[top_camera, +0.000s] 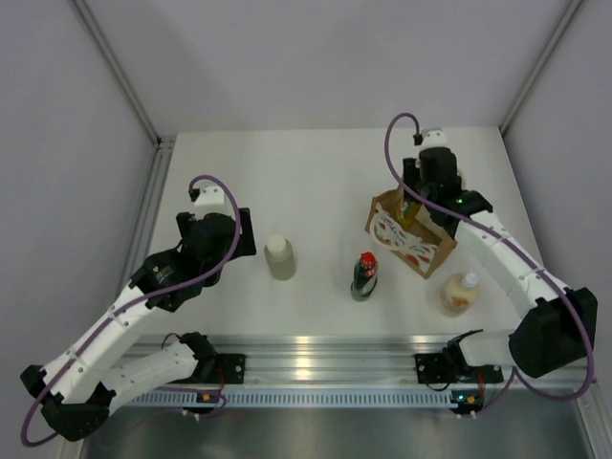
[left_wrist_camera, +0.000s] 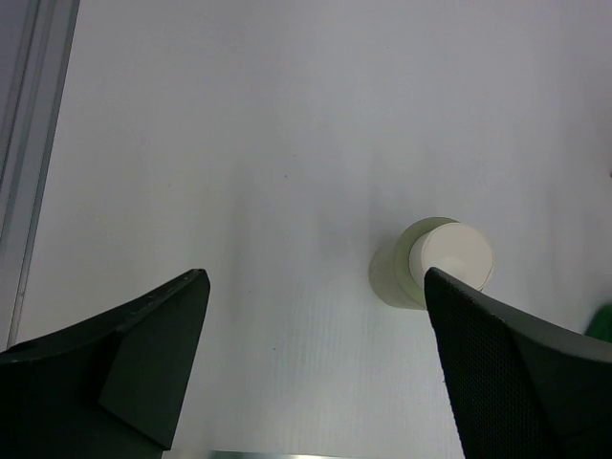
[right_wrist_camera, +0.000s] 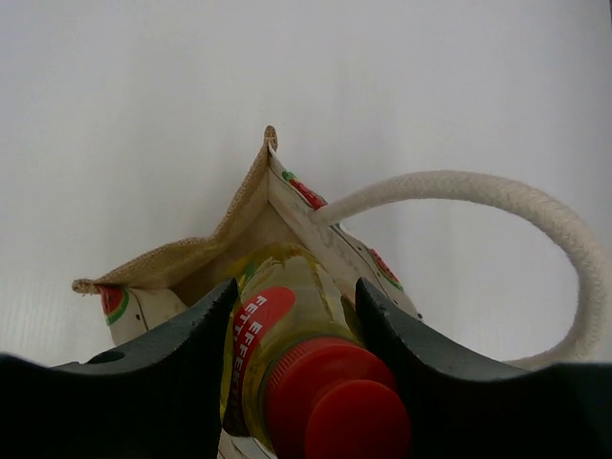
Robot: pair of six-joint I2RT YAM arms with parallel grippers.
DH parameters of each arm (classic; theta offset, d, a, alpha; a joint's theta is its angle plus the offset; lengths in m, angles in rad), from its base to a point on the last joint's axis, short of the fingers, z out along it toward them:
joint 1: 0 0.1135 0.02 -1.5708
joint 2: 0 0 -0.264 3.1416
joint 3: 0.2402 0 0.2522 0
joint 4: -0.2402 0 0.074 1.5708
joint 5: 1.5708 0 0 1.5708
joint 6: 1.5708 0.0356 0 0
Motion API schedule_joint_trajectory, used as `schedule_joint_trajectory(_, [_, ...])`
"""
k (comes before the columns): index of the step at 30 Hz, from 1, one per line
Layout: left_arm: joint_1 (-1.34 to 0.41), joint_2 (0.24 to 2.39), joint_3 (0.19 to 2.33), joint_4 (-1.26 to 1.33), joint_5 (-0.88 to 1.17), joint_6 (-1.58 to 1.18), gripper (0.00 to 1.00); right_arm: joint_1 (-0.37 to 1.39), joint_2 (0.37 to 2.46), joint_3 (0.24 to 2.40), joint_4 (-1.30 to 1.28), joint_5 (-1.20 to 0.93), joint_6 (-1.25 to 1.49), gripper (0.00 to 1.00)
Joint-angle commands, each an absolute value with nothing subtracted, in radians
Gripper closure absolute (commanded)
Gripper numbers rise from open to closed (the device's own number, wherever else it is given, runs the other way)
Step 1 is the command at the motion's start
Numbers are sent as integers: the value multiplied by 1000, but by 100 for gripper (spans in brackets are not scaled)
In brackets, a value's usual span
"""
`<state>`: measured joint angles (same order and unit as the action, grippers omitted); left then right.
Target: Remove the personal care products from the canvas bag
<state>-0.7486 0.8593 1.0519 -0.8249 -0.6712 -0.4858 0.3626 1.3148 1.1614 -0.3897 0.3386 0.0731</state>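
Observation:
The canvas bag [top_camera: 413,241] stands at the right middle of the table. My right gripper [top_camera: 418,196] reaches into its mouth. In the right wrist view the gripper [right_wrist_camera: 297,284] is shut on the yellow bottle with the red cap [right_wrist_camera: 287,325], which still sits partly inside the bag [right_wrist_camera: 182,260]. The dark green bottle with the red cap [top_camera: 364,277], the cream bottle [top_camera: 459,293] and the pale cylinder [top_camera: 279,257] stand on the table outside the bag. My left gripper [top_camera: 239,234] is open and empty, just left of the pale cylinder [left_wrist_camera: 435,263].
A pale rope handle [right_wrist_camera: 535,215] loops out to the right of the bag. A metal rail [top_camera: 316,349] runs along the table's near edge. Grey walls close in the left, right and far sides.

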Motion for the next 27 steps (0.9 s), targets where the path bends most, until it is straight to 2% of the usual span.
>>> schedule_joint_trajectory(1, [-752, 842, 1046, -819, -689, -494, 2, 365, 1324, 1115, -223, 359, 66, 100])
schedule_joint_trajectory(14, [-752, 844, 1046, -819, -693, -488, 2, 433, 1424, 953, -81, 483, 84, 100])
schedule_joint_trajectory(17, [-752, 845, 1048, -819, -695, -488, 2, 448, 1410, 931, -81, 473, 104, 71])
schedule_joint_trajectory(18, [-752, 850, 1049, -818, -693, -489, 2, 451, 1405, 927, -81, 466, 116, 66])
schedule_joint_trajectory(20, [-752, 851, 1049, -819, -692, -488, 2, 453, 1401, 913, -83, 460, 133, 59])
schedule_joint_trajectory(21, [-752, 851, 1051, -818, -690, -488, 2, 453, 1399, 911, -83, 457, 149, 52])
schedule_joint_trajectory(23, [-752, 851, 1048, -819, -690, -486, 2, 453, 1404, 905, -80, 453, 158, 50])
schedule_joint_trajectory(27, [-752, 848, 1048, -819, -689, -485, 2, 449, 1420, 907, -78, 460, 190, 36])
